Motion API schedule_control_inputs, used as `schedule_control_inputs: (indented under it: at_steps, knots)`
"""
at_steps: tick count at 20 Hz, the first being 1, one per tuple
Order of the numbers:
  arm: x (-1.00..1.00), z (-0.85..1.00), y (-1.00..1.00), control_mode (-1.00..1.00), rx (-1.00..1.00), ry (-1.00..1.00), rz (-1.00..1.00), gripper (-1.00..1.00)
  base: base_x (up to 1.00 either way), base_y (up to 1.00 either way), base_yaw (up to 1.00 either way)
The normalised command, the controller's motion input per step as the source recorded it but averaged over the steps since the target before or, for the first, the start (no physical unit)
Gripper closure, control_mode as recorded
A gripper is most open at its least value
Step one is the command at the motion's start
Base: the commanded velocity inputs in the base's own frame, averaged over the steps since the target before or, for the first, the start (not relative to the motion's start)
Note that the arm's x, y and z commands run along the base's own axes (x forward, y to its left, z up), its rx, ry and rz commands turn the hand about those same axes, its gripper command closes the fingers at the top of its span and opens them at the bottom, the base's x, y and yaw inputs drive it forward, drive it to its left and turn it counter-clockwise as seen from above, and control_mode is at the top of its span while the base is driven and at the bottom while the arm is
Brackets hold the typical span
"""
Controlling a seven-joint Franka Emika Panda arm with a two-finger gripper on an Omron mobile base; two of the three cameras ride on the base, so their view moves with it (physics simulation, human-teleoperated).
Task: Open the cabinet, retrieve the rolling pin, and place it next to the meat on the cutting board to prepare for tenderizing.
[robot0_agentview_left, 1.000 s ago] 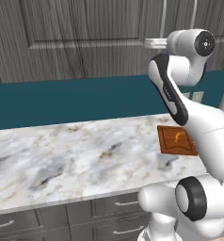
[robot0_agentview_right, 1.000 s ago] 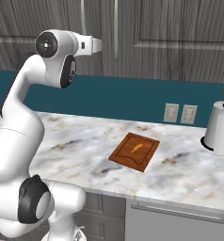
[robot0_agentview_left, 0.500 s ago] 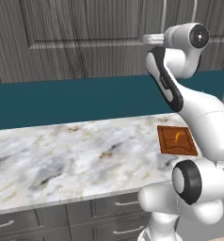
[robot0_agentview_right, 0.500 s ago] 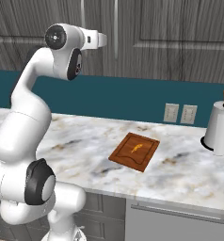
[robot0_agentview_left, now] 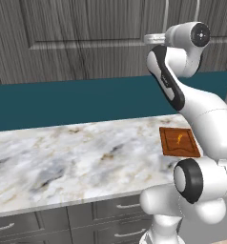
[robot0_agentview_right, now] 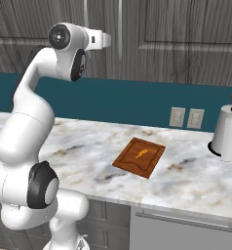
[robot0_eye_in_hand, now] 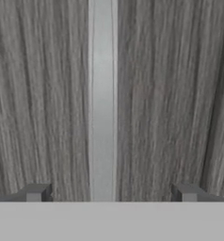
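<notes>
Grey wood-grain fills the space ahead of the tool (robot0_eye_in_hand: 111, 193), whose two dark fingertips (robot0_eye_in_hand: 36, 192) stand wide apart, released, with the slim silver handle (robot0_eye_in_hand: 102, 99) of the cabinet (robot0_agentview_left: 77, 38) running upright between them. Compared with a second ago the arm has stretched higher and further forward, so the hand now sits close to the cabinet door; the jaws have stayed spread and nothing is gripped. The doors are shut, panelled, and the handle shows as a thin pale bar in the right base view too. No rolling pin is visible.

On the marbled counter (robot0_agentview_left: 67, 162) lies the cutting board (robot0_agentview_right: 139, 157), flat, reddish-brown, with a darker groove just inside its edge. The meat (robot0_agentview_right: 140, 155), a tiny orange-yellow scrap, rests near the board's middle. Well to the right of the board stands a white paper towel roll (robot0_agentview_right: 227, 139) on a holder with a brown top. Two wall outlets (robot0_agentview_right: 185, 117) sit on the teal backsplash (robot0_agentview_left: 63, 102) behind. Darker grey drawers (robot0_agentview_left: 48, 224) run below the counter.
</notes>
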Motion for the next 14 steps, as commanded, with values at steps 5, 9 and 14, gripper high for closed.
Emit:
schedule_control_inputs:
  at_steps: [5,9,14]
  knots:
    - [0.18,0.0,0.13,-1.0,0.0,0.01,0.0,1.0,0.0,0.0,0.0]
    - [0.12,0.0,0.21,-1.0,0.0,0.0,0.0,1.0,0.0,0.0,0.0]
    - [0.15,0.0,0.02,-1.0,0.0,0.01,0.0,1.0,0.0,0.0,0.0]
